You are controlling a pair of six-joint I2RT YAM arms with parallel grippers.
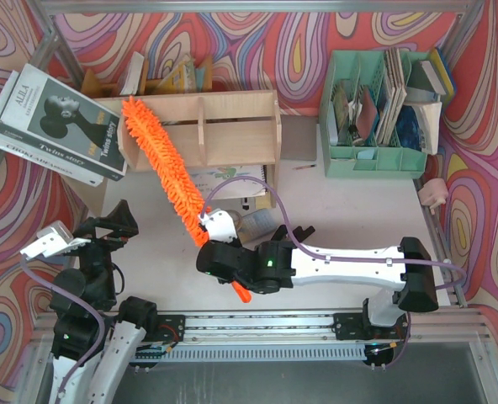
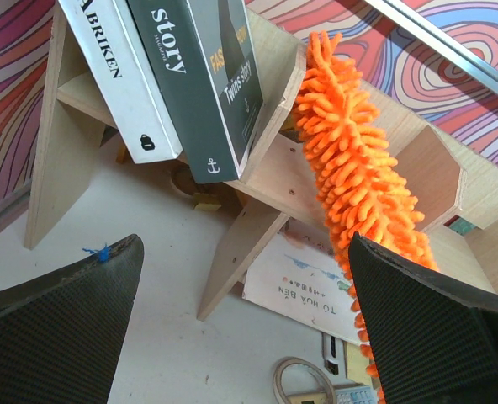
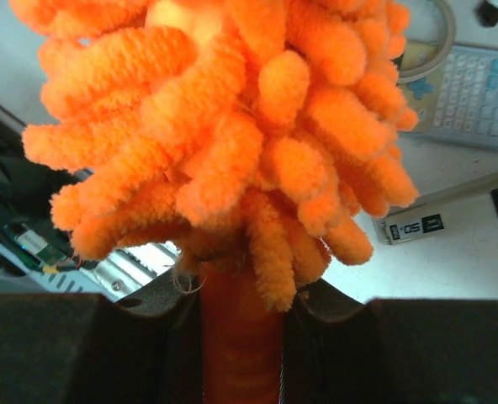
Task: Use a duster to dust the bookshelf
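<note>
While the right claw [image 3: 241, 341] was clenched on the thin handle of the duster [image 1: 160, 162], just below where the fluff began, the handle's short end stuck out behind it toward the arm bases. From that grip the duster ran away and to the left in a long slant. Its far tip lay at the left end of the bookshelf [image 1: 232, 104], against the top board above the left compartment. The shelf thus lay beyond the claw, along the duster's own line. The left claw [image 1: 113, 225] stood wide apart, holding nothing, near the shelf's left leg. Any sweep rightward along the board would likely fall to the right arm.
</note>
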